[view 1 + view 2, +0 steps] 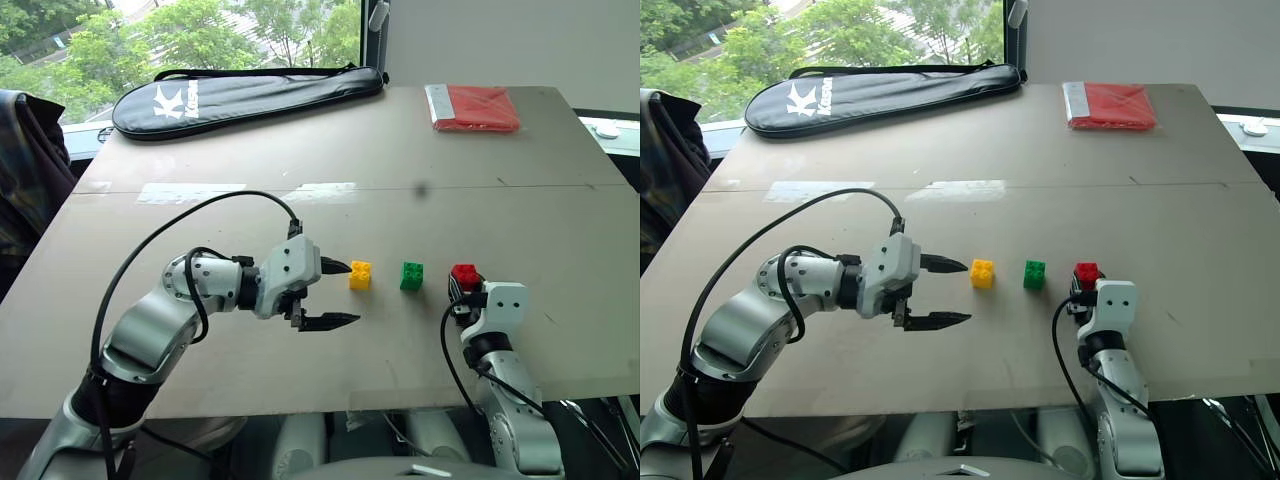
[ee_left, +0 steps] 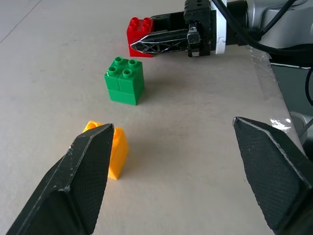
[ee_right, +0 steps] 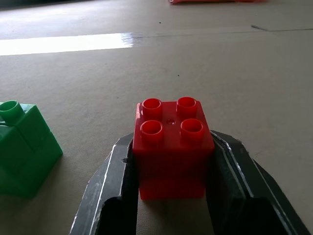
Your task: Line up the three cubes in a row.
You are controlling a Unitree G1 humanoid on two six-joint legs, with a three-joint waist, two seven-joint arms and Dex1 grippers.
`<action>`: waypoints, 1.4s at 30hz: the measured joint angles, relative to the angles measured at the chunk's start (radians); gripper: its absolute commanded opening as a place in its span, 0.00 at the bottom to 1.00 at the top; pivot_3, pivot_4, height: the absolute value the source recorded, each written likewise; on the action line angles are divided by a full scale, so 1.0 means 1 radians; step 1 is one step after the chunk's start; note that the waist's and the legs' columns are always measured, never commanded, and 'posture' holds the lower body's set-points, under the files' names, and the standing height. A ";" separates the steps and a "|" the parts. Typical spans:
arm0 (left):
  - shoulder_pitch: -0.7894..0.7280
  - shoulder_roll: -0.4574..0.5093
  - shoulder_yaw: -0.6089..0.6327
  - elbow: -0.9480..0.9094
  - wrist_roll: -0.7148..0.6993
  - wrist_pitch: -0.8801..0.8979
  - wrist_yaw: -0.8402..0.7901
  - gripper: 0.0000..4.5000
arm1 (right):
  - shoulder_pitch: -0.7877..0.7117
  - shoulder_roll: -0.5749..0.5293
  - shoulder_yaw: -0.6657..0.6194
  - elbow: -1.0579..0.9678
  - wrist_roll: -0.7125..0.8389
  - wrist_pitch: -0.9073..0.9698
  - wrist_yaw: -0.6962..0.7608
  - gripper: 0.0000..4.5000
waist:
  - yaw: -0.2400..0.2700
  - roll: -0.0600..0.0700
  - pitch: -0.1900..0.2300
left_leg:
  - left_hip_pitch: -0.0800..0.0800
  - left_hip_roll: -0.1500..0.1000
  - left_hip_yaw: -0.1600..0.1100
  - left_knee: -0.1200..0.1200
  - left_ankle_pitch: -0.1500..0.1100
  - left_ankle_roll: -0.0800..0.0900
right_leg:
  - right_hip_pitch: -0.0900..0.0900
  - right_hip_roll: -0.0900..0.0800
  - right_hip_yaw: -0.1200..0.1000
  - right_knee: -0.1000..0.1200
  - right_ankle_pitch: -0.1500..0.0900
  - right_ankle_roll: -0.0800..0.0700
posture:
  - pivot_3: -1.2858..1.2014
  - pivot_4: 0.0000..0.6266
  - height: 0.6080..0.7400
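Red cube between right tool fingers

Yellow cube, green cube, red cube, upright, spaced row on table

The setting looks like an office or lab room turned into a test space. A large plain board serves as the worktop, set against a window onto green trees. Well beyond the jaws, at its far edge, lie a black racket bag and a flat red packet.
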 measured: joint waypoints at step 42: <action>0.453 -0.231 0.322 -0.033 -0.029 -0.107 0.321 0.89 | 0.173 -0.525 -0.226 0.007 0.556 -0.237 0.749 0.99 | 0.005 -0.003 0.002 | 0.004 0.000 0.000 0.001 -0.001 0.001 | 0.003 -0.002 0.002 0.000 0.000 0.000 | 0.52 0.24 0.76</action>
